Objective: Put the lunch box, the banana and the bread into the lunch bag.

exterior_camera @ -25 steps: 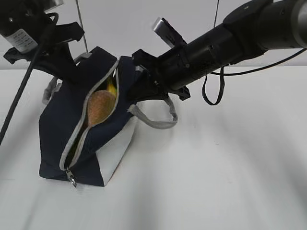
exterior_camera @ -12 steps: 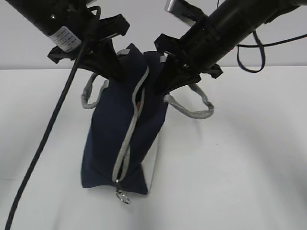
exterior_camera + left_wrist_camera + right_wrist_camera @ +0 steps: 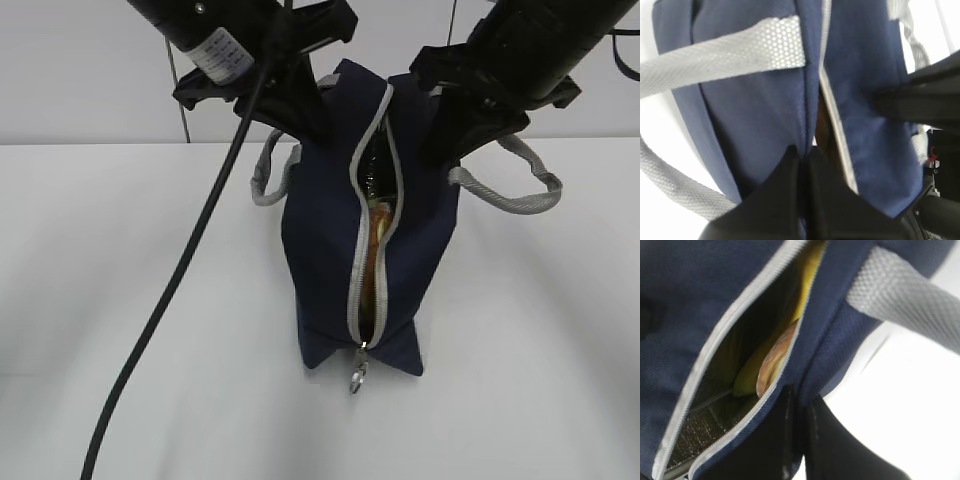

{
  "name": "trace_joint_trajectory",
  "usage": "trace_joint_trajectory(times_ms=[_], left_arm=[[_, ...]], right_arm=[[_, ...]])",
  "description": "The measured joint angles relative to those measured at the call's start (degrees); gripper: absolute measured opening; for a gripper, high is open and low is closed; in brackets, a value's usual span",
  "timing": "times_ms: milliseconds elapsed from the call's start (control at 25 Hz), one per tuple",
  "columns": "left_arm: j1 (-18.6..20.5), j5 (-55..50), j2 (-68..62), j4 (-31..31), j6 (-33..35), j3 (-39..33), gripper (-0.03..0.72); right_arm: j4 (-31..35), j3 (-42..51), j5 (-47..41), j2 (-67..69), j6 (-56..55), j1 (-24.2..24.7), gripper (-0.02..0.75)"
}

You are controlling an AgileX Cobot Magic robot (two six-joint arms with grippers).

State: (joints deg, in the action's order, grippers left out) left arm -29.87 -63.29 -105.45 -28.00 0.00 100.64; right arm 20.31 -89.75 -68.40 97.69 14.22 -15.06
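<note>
Bag: we see the bag [image 3: 325, 250] hanging upright above the white table [image 3: 120, 300], its zipper [image 3: 357, 270] running down the near face and parted into a narrow slit.
Left gripper: our left gripper [image 3: 300, 105] is clamped on the bag's top left edge; in the left wrist view its black fingers [image 3: 785, 200] pinch the navy fabric between them.
Right gripper: our right gripper [image 3: 450, 125] is closed on the bag's top right edge; the right wrist view shows fabric squeezed between its fingers [image 3: 790, 440].
Bread: the bread [image 3: 375, 260] shows golden-brown through the slit, inside the bag.
Banana: the banana [image 3: 802, 285] lies inside the bag beside the bread, seen from the right wrist.
Lunch box: we cannot make it out in any view.
Handles: one grey handle [image 3: 265, 180] hangs left, the other [image 3: 515, 185] loops out right.
Ring pull: the ring [image 3: 357, 380] dangles at the zipper's low end.
</note>
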Motion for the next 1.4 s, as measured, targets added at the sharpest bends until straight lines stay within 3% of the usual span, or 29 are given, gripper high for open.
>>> trace_joint_trajectory(times_ms=[240,920,1400], left_arm=[[-2.49,1.06,-3.01,6.03,-5.12,2.94,0.0],[-2.56,4.46,-3.58,16.76,-10.01,5.08,0.0],[-2.24,5.86,-5.78,17.7,-10.12,5.08,0.0]], right_arm=[[-2.97,-2.69,-0.51,0.2,-0.22,1.68,-0.003],[-1.87,-10.89,-0.39,9.64,-0.87,1.68,-0.004],[-1.86,-11.24,-0.17,13.15,-1.01,1.68,-0.003]])
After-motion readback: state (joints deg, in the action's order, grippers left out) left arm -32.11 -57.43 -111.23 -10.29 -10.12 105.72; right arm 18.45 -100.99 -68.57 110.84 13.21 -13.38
